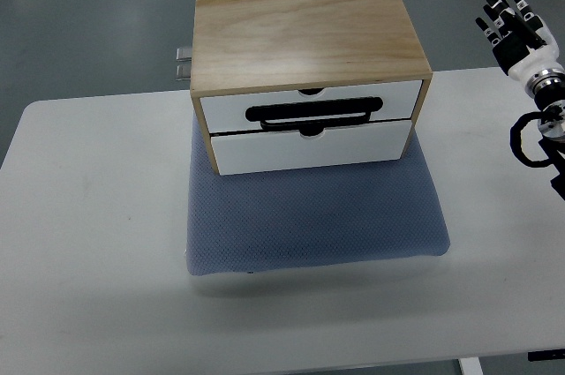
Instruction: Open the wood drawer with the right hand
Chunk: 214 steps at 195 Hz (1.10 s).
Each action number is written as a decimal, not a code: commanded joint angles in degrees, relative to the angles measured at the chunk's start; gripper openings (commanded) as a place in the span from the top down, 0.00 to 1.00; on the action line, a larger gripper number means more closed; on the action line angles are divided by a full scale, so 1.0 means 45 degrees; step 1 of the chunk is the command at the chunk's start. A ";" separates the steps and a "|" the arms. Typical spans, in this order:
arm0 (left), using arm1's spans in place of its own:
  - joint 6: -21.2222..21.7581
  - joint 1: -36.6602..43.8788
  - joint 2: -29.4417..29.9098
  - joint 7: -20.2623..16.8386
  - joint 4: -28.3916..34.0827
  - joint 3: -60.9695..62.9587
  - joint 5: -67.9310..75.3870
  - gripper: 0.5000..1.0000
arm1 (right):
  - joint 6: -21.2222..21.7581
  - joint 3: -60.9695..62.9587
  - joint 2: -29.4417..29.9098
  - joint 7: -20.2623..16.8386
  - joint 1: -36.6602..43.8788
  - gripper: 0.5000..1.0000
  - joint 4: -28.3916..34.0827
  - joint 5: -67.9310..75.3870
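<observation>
A light wooden drawer box (305,26) stands on a blue-grey mat (309,216) at the back middle of the white table (88,243). It has two white drawer fronts. The upper drawer (229,108) carries a black handle (313,114). The lower drawer (309,150) sits slightly forward of the upper one. My right hand (510,20) is raised at the far right, well clear of the box, with its fingers spread and holding nothing. The left arm does not show.
A grey metal bracket (183,64) sticks out behind the box's left side. The table's far edge runs just behind the box. Grey floor lies beyond it.
</observation>
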 commanded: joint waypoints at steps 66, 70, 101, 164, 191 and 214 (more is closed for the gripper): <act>0.0018 0.0000 0.0000 -0.0020 0.0050 0.0000 -0.0021 0.00 | 0.0000 -0.0020 0.0039 -0.0002 0.0000 0.11 0.0000 0.0005; 0.0018 0.0000 0.0000 0.0000 0.0050 0.0000 -0.0021 0.00 | 0.0000 -0.0020 0.0039 -0.0002 0.0000 0.11 0.0000 0.0005; 0.0018 0.0000 0.0000 0.0000 0.0069 0.0000 -0.0021 0.00 | 0.0000 -0.0039 0.0039 -0.0002 0.0019 0.11 0.0000 -0.0014; 0.0018 0.0000 0.0000 -0.0020 0.0030 0.0000 -0.0021 0.00 | 0.0000 0.0000 0.0039 -0.0002 0.0000 0.11 0.0000 -0.0014; 0.0018 0.0000 0.0000 0.0000 0.0030 0.0000 -0.0021 0.00 | -0.0020 0.0000 0.0078 0.0018 0.0019 0.11 -0.0078 -0.0014; 0.0018 0.0000 0.0000 0.0000 0.0030 0.0000 -0.0021 0.00 | -0.0020 0.0000 0.0137 0.0017 0.0039 0.11 -0.0097 0.0005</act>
